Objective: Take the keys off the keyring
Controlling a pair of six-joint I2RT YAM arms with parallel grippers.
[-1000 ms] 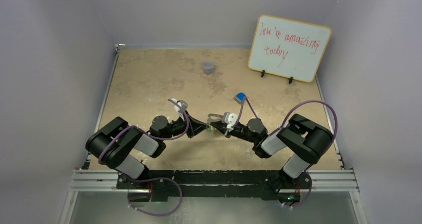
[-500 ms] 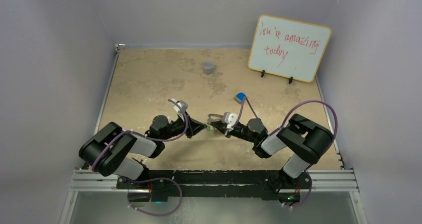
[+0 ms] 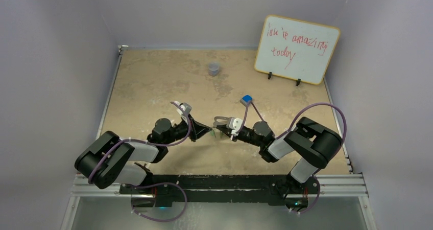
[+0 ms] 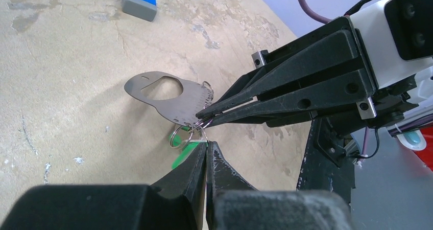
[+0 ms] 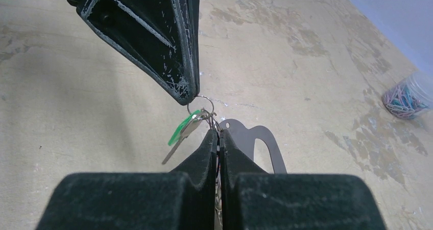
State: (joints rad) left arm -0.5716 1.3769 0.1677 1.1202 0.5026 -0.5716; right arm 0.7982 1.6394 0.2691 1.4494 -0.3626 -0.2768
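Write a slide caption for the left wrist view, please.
Right gripper, shut on the flat keyring edge, faces left gripper, shut at the small rings carrying a green key.

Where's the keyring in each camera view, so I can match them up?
Top external: keyring just below picture centre.
Left wrist: keyring at centre, held off the table, right hand pinching its right edge.
Right wrist: keyring lower centre-right, dark, just right of that camera's own fingers.
Shared landmark: green key hanging by the keyring, tiny in the top view.
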